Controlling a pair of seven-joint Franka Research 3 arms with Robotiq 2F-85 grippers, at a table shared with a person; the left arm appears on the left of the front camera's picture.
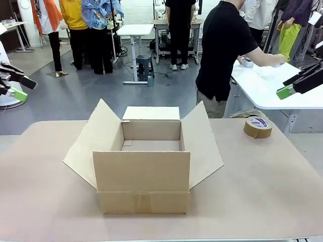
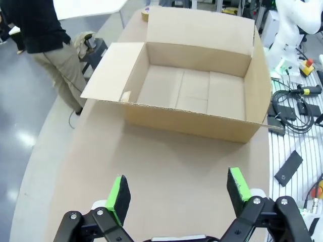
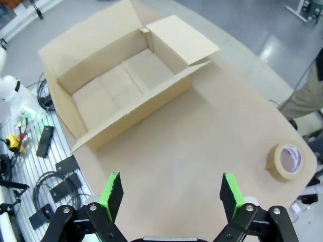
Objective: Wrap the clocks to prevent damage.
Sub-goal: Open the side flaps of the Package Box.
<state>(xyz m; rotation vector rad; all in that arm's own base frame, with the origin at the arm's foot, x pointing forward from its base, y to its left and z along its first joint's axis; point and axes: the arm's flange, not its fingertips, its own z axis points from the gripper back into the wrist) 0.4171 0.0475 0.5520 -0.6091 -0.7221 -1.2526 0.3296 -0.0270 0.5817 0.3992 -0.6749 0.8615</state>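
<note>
One of the two things laid out is a plain brown cardboard box (image 1: 141, 174). It sits upright in the middle of the tan worktop (image 1: 252, 196) with its top open. I count four flaps: the left and right ones splay outward, the far one lies back, and the near one hangs down over the front wall. In my left wrist view the bare cardboard floor of the box (image 2: 186, 121) shows, creased into panels.

There is one box and one roll of brown tape (image 1: 258, 127), which lies flat near the far right corner of the worktop, well apart from the box. One person (image 1: 222, 45) stands just past the far edge, turned away and reaching a hand (image 1: 277, 59) over a white table (image 1: 267, 96). A small pale object sits there by the person's arm, too small for me to tell what it is.

My left jaws stand wide, with their green pads (image 2: 119, 199) far apart and nothing between them. My right jaws are just as wide, and their pads (image 3: 111, 194) are also bare. Both hang in the air off to either side of the worktop. The box lies between them and lower, well apart from each. In each wrist view a stretch of bare worktop separates the pads from the box. From my right wrist, the tape (image 3: 286, 161) lies off to one side, nearer than the box.
</note>
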